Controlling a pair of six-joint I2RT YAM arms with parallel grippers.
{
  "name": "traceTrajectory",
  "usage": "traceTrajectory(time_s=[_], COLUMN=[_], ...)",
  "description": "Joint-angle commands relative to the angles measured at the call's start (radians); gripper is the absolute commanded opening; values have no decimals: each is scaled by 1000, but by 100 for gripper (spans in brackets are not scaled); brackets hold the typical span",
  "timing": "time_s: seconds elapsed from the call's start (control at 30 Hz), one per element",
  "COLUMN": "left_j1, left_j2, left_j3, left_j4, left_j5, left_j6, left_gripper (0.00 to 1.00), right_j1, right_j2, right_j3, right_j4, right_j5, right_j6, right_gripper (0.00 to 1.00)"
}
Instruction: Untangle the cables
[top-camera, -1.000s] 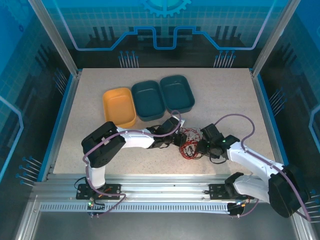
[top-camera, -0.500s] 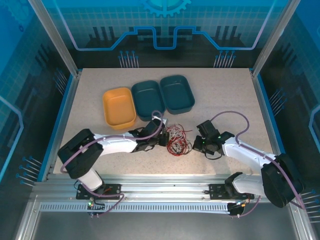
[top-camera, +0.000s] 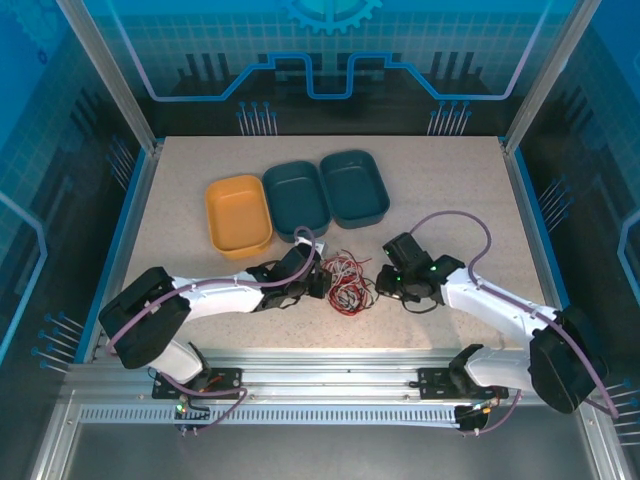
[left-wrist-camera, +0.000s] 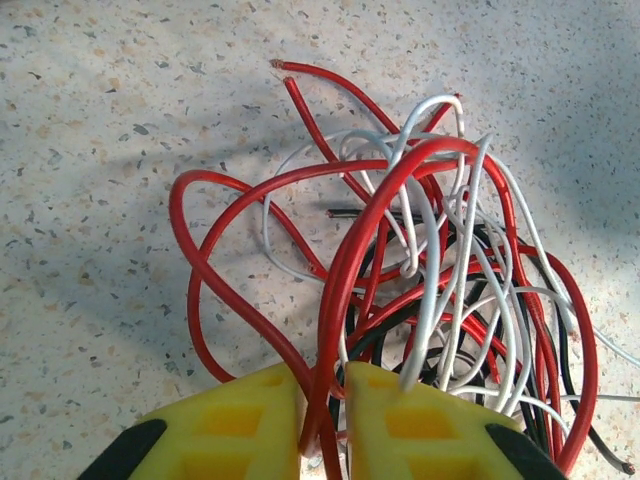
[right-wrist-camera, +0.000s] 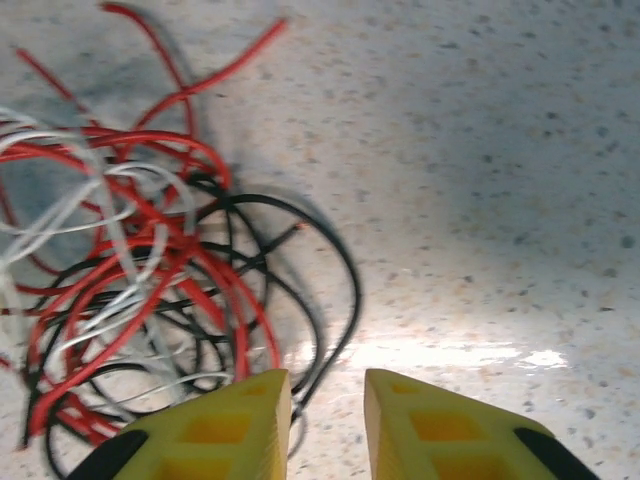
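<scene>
Cables (top-camera: 345, 280) — red, white, black — lie in one knotted heap on the worktop (top-camera: 450, 200) between our jaws; we judge nothing separated yet. Left jaws nearly closed on the red cable (left-wrist-camera: 400, 165); right jaws slightly apart, empty.

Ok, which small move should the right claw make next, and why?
Probably shift the right claw a little to its left and close on the outer loop of the black cable. The claw is open over bare table beside that loop, while the left claw seems to pinch a red cable, so the two could then pull apart.
</scene>
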Motion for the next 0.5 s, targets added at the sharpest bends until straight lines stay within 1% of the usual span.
traceTrajectory(time_s=[0.0,0.1,0.2,0.3,0.47], left_j1=[4,3,3,2,3], left_j2=[1,-1,1,1,2], left_j3=[-3,-6,-16,-23,-30], left_j4=[1,4,14,17,26], left_j5=[11,20,23,22,22], left_j6=[-12,-20,-30,-37,-40], left_gripper=[19,20,20,20,20], right_j1=[47,93,139,187,198], right_j2=[7,22,48,74,124], right_j3=[58,78,111,134,109], right_j4=[-61,-51,-35,24,116], right_j5=[35,39,47,45,28], right_j6=[60,125,180,206,259], right_gripper=[28,33,34,33,32])
